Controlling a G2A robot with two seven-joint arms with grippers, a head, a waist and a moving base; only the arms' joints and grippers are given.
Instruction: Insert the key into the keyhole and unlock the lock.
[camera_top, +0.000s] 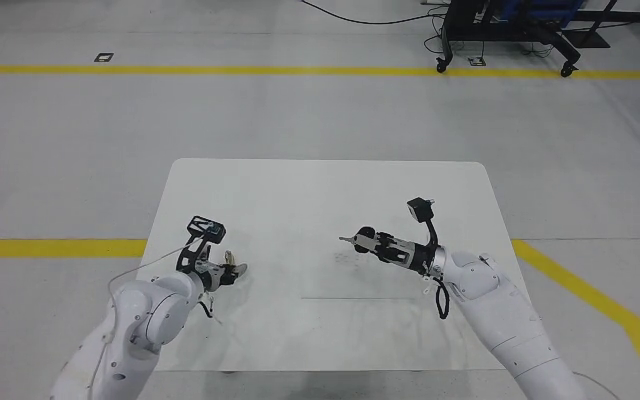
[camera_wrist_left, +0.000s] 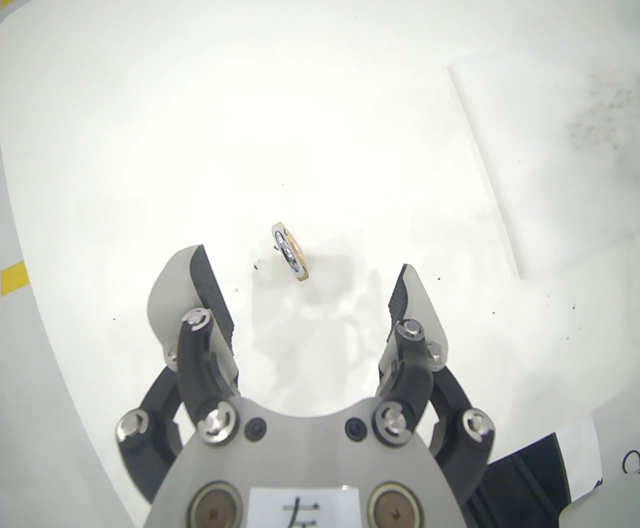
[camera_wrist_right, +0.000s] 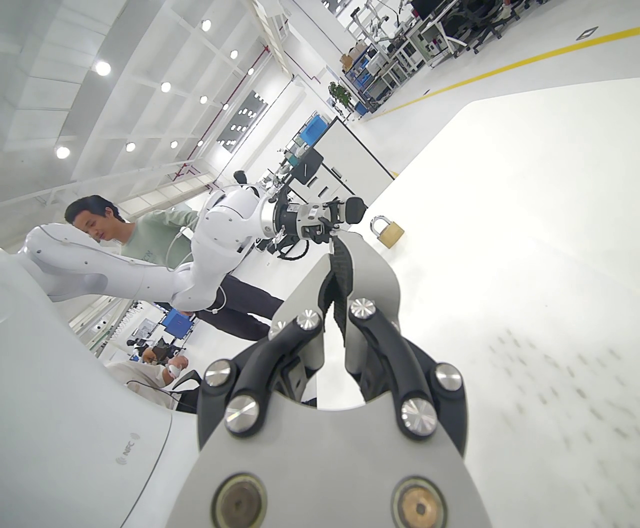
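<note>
Left gripper (camera_wrist_left: 301, 261) hangs low over the white table (camera_top: 300, 190), its 2 black-padded fingers spread wide. The small brass padlock with a steel shackle (camera_wrist_left: 290, 251) stands upright just ahead of the fingertips, in line with the gap and touching neither. Well apart across the table, my right gripper (camera_wrist_right: 339, 252) points toward the lock with its fingers pressed together; whether the key sits between the pads I cannot tell. I judge step 1 is in hand: securing the lock. Next, the left fingers must close squarely on the brass body, keeping the keyhole reachable.
</note>
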